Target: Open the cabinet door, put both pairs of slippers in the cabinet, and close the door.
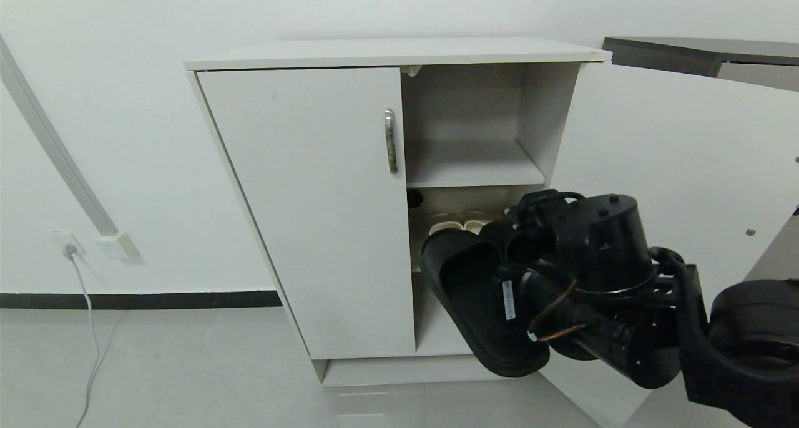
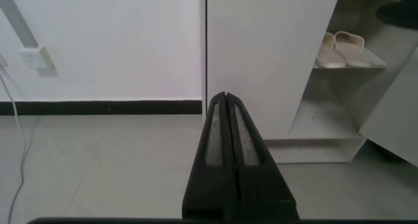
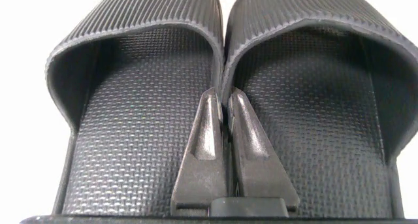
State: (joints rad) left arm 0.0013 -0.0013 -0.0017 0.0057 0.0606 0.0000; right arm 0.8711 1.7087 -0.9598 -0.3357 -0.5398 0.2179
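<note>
The white cabinet (image 1: 299,216) has its left door shut and its right door (image 1: 674,166) swung wide open. A beige pair of slippers (image 1: 459,223) (image 2: 343,49) lies on the middle shelf inside. My right gripper (image 3: 226,101) is shut on the black pair of slippers (image 1: 474,297), pinching the two inner edges together, with one slipper (image 3: 144,119) on each side (image 3: 313,119). The pair hangs just in front of the open compartment, toes toward the cabinet. My left gripper (image 2: 225,96) is shut with nothing in it, low over the floor, facing the cabinet's left door.
A metal handle (image 1: 390,141) sits on the shut left door. An upper shelf (image 1: 474,166) and a bottom compartment (image 2: 326,123) lie inside. A wall socket with a cable (image 1: 68,250) is at the left. Dark grey furniture (image 1: 699,53) stands behind the open door.
</note>
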